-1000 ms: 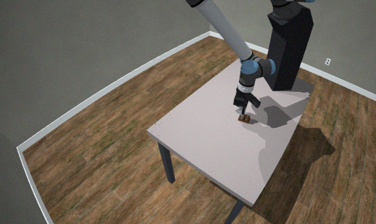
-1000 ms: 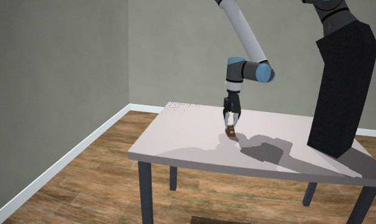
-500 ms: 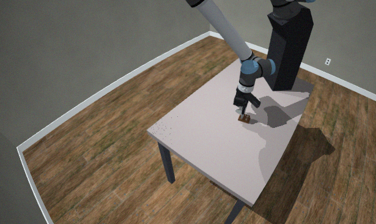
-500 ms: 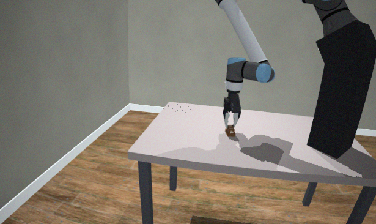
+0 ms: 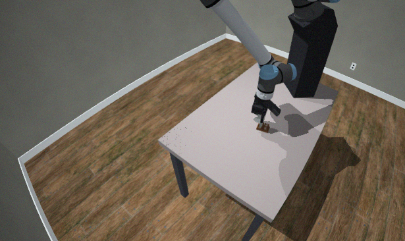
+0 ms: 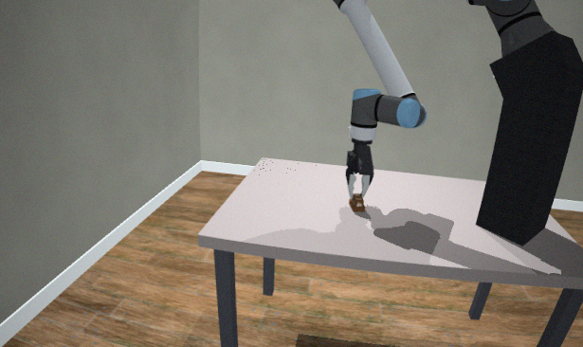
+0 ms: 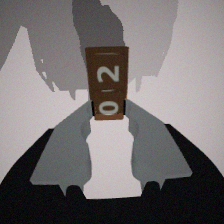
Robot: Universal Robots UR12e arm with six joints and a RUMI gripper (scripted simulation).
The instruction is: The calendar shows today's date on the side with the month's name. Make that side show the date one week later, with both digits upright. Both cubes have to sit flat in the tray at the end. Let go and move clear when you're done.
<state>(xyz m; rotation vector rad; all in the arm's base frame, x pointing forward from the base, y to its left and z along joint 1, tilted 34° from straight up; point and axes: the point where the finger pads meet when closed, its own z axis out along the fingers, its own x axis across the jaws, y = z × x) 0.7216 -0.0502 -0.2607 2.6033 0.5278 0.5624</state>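
The small brown block calendar (image 5: pixel 263 128) (image 6: pixel 357 204) sits on the pale table (image 5: pixel 218 148) (image 6: pixel 291 204), near the middle and towards the robot's base. In the wrist view its two cubes lie in a row. The far cube (image 7: pixel 109 75) shows a white 2 on top and the near cube (image 7: pixel 109 100) shows a 0, both turned sideways in this view. My gripper (image 5: pixel 262 122) (image 6: pixel 357 195) (image 7: pixel 108 101) points straight down, with its grey fingers closed on both sides of the near cube. The side with the month's name is hidden.
The robot's black pedestal (image 5: pixel 312 49) (image 6: pixel 528 142) stands on the table's far right corner and casts broad shadows towards the calendar. The table edges lie well away from the calendar. A wooden floor surrounds the table.
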